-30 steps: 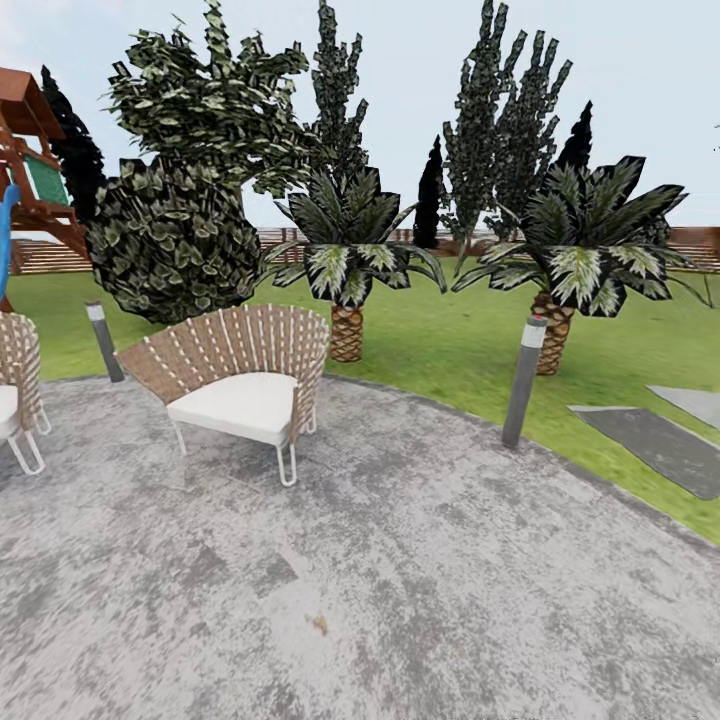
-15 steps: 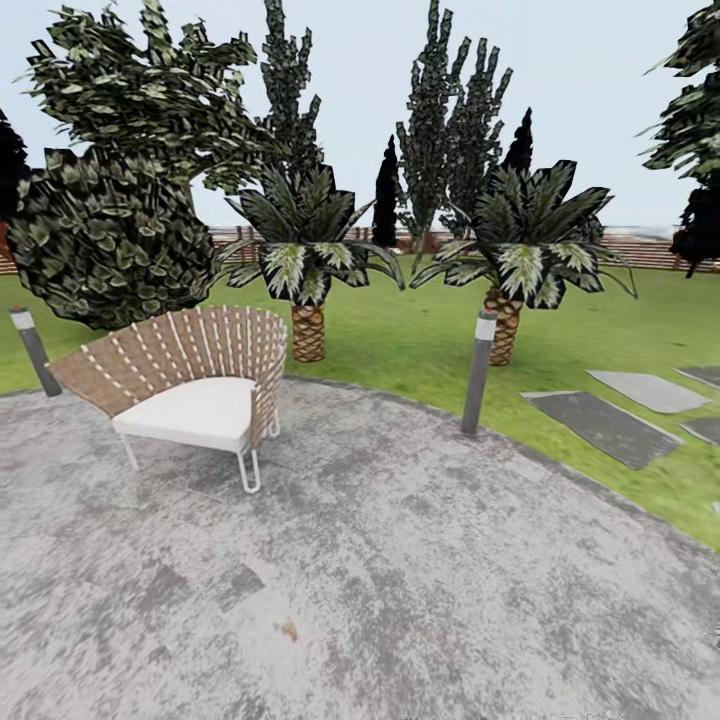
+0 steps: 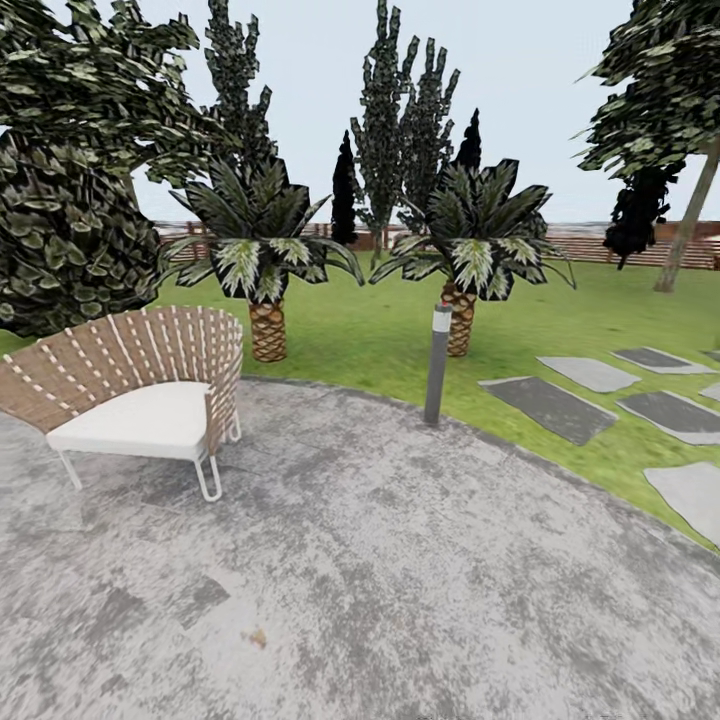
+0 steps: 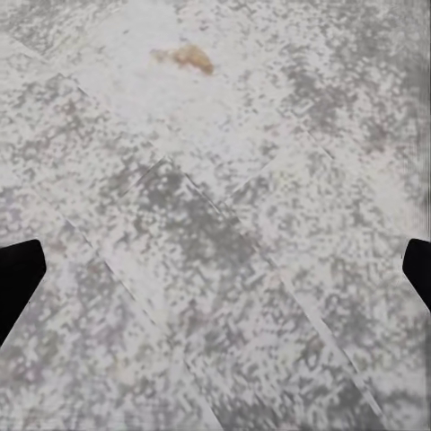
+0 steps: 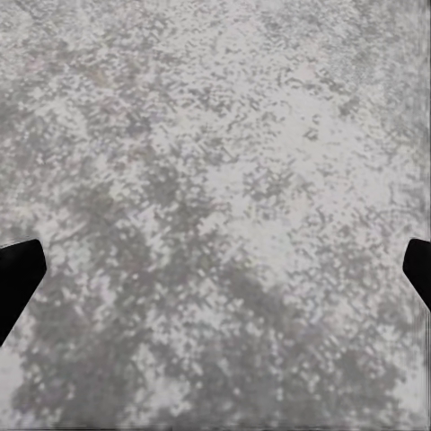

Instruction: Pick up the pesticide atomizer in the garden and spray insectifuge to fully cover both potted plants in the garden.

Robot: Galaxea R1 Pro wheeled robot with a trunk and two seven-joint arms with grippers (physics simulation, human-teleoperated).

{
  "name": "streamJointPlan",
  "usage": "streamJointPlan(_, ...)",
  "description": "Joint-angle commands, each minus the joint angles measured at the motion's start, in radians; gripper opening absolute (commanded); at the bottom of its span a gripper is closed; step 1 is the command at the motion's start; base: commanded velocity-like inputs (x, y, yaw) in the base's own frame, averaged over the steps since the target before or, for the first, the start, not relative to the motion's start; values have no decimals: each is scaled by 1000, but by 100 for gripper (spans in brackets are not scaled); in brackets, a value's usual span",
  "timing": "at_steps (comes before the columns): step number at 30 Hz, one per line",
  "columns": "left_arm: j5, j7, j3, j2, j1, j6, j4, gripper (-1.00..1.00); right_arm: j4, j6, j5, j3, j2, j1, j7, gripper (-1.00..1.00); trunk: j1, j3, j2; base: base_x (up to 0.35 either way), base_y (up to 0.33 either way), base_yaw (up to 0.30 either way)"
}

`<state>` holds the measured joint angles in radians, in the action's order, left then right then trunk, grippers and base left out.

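Garden (image 3: 400,335): green lawn beyond the curved edge of the grey paved patio (image 3: 400,560), sloping gently back to a brown slatted wooden fence (image 3: 600,245). Grey and pale stepping stones (image 3: 550,405) set flat in the grass right of the patio edge. Two palm-like plants (image 3: 262,255) with scaly trunks upright on the lawn just past the patio, tall dark trees behind.

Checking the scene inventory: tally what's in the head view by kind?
Chairs: 1
Light posts: 1
Palm-like plants: 2
Stepping stones: 6
Total: 10
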<state>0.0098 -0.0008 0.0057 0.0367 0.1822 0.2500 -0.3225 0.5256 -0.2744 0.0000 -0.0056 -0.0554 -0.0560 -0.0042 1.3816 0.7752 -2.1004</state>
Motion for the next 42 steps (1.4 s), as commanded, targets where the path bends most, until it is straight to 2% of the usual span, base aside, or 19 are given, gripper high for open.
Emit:
streamJointPlan(1, 1, 0, 0, 0, 0, 3, 0, 100, -1, -3, 0, -1, 0, -1, 0, 100, 4, 5, -8, 0, 0, -268)
streamJointPlan(42, -2, -1, 0, 2, 0, 3, 0, 100, -1, -3, 0, -1, 2, -1, 0, 100, 8, 33, -15, 0, 0, -269)
